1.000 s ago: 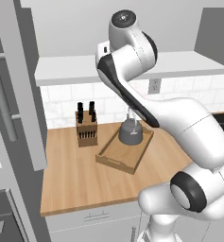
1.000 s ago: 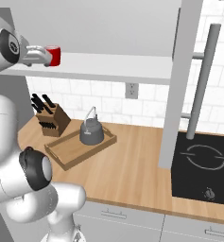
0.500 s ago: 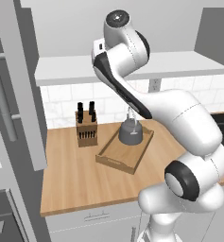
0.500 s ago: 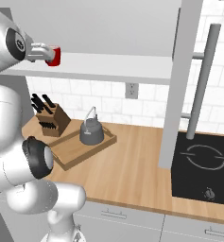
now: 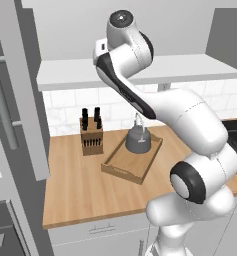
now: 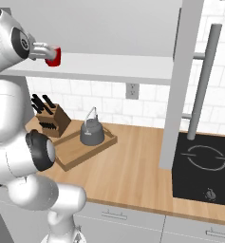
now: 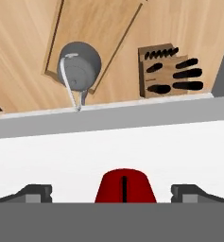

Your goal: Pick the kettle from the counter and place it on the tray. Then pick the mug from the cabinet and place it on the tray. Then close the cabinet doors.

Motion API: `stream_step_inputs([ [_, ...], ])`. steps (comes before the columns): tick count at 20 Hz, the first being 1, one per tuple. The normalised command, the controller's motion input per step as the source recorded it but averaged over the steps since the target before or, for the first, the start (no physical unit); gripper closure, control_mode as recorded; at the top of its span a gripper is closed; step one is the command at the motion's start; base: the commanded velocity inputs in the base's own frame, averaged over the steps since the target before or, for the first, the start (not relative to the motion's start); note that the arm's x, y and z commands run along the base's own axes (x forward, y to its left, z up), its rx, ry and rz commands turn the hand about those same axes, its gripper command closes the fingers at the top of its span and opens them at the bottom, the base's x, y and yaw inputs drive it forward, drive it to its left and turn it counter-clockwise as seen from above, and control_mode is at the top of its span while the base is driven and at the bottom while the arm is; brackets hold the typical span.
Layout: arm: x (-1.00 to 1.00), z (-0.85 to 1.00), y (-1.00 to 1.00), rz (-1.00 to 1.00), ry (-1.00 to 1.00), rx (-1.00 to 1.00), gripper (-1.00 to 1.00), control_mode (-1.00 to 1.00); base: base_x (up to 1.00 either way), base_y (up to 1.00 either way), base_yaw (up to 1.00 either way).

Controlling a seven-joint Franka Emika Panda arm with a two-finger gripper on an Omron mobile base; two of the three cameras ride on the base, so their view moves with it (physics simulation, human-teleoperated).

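Note:
The red mug (image 6: 53, 56) stands on the white shelf (image 6: 109, 68) of the cabinet. My gripper (image 6: 46, 49) is level with it and open. In the hand view the mug (image 7: 125, 186) sits between the two fingertips (image 7: 36, 193), nearer the right one, with clear gaps on both sides. The dark grey kettle (image 5: 138, 141) stands upright in the wooden tray (image 5: 119, 168) on the counter (image 5: 87, 195), below the shelf. The same kettle (image 6: 91, 132) and tray (image 6: 72, 154) appear in the right base view. Both cabinet doors (image 5: 16, 95) (image 6: 179, 83) stand open.
A wooden knife block (image 5: 91, 135) stands left of the tray by the tiled wall. A black cooktop (image 6: 205, 166) lies at the right end of the counter. The open door's long bar handle (image 6: 203, 83) juts out above it.
The arm's upper joints have turned and the hand has slid a little further onto the shelf toward the mug. Jaws stay wide. Kettle, tray and mug have not moved.

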Motion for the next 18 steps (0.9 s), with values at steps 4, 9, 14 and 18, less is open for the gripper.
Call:
stream_step_inputs([
  [4, 0.3, -0.01, 0.01, 0.0, 0.0, 0.0, -1.0, -1.0, 0.0, 0.0, 0.0],
  [9, 0.29, 0.0, 0.03, 0.0, 0.0, 0.0, -1.0, -1.0, 0.0, 0.0, 0.0],
  [14, 0.28, -0.01, 0.07, 0.0, 0.0, 0.0, -1.0, -1.0, 0.0, 0.0, 0.0],
  [18, 0.17, -0.03, 0.1, 0.0, 0.0, 0.0, -1.0, -1.0, 0.0, 0.0, 0.0],
])
